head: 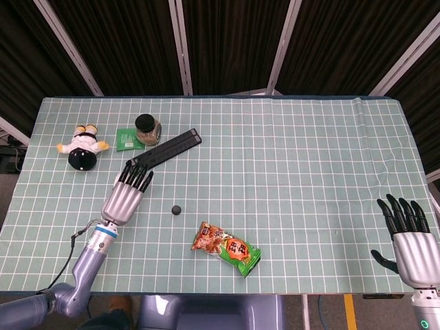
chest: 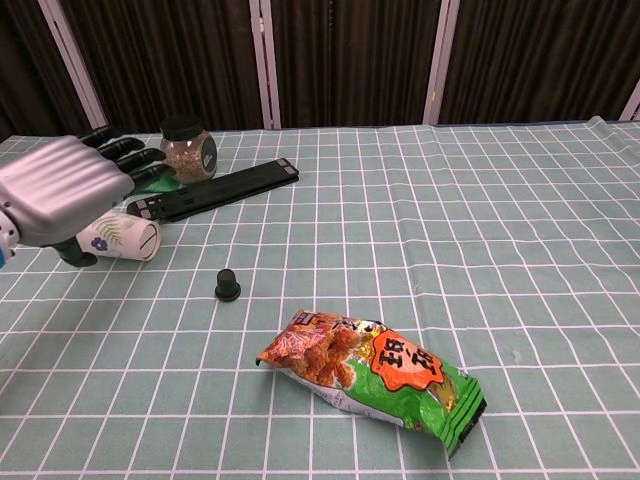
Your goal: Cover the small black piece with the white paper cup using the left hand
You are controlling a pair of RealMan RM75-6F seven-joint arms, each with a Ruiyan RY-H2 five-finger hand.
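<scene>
Chest view: shows paper cup (chest: 122, 238) on its side on the tablecloth (chest: 520, 250), closed base facing the right of the frame, partly hidden behind left hand (chest: 62, 192); hidden mostly under that hand in the head view.
Cup position: just in front of the near end of the black bar (chest: 212, 190), up and to the left of the black piece (chest: 228, 285), clearly apart from it.
Black piece: upright on bare cloth, between cup and snack bag (chest: 375, 375); seen in the head view as a small dark dot (head: 177, 209).
Left hand state: flat, fingers (head: 135, 177) extended and slightly spread, palm down over the cup, holding nothing; contact with the cup cannot be told.
Right hand state: open (head: 411, 242), fingers apart, empty, at the near right table edge, well apart from everything.
Cup weight: judged very light; likely to roll or skid at a nudge while lying on its side.
Cup stiffness: judged thin-walled and easily crushed; firm squeeze to be avoided.
Cup surface: printed paper, judged moderately grippy, not slippery.
Hold point: side wall near the closed base, thumb opposite fingers, mouth kept free for turning downward.
Placement demand: mouth wider than the piece, so moderate margin judged available when lowering.
Nearby hazards: jar (chest: 187, 148) and black bar close to the cup.
</scene>
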